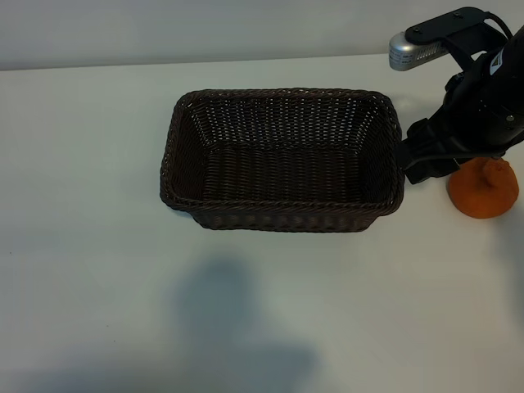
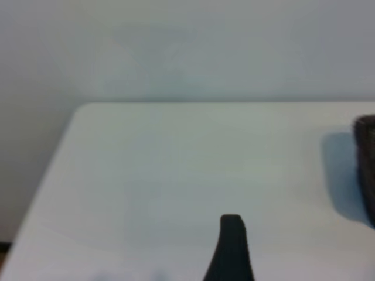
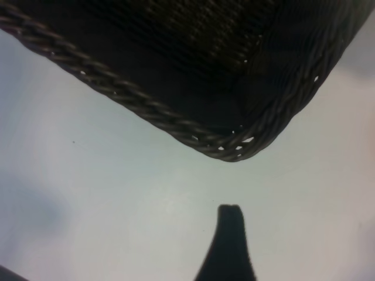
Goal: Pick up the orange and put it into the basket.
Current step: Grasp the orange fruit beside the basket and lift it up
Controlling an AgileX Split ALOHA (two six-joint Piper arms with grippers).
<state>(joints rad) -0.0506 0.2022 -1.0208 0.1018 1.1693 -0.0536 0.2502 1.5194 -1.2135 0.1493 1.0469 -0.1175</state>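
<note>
The orange [image 1: 483, 190], with a knob on top, sits on the white table just right of the basket [image 1: 278, 94], a dark woven wicker one in the middle of the table. My right gripper [image 1: 419, 155] hovers between the basket's right end and the orange, partly covering the fruit's upper left. It is open and holds nothing. The right wrist view shows one black finger [image 3: 231, 246] over bare table, near a basket corner [image 3: 234, 146]; the orange is out of that view. My left gripper is outside the exterior view. Its wrist view shows one finger [image 2: 231, 249] above the table, open and holding nothing.
The white tabletop [image 1: 98, 164] spreads wide to the left of and in front of the basket, with a broad shadow [image 1: 221, 327] at the front. In the left wrist view, the table's left edge [image 2: 55, 158] and a sliver of basket [image 2: 366, 164] show.
</note>
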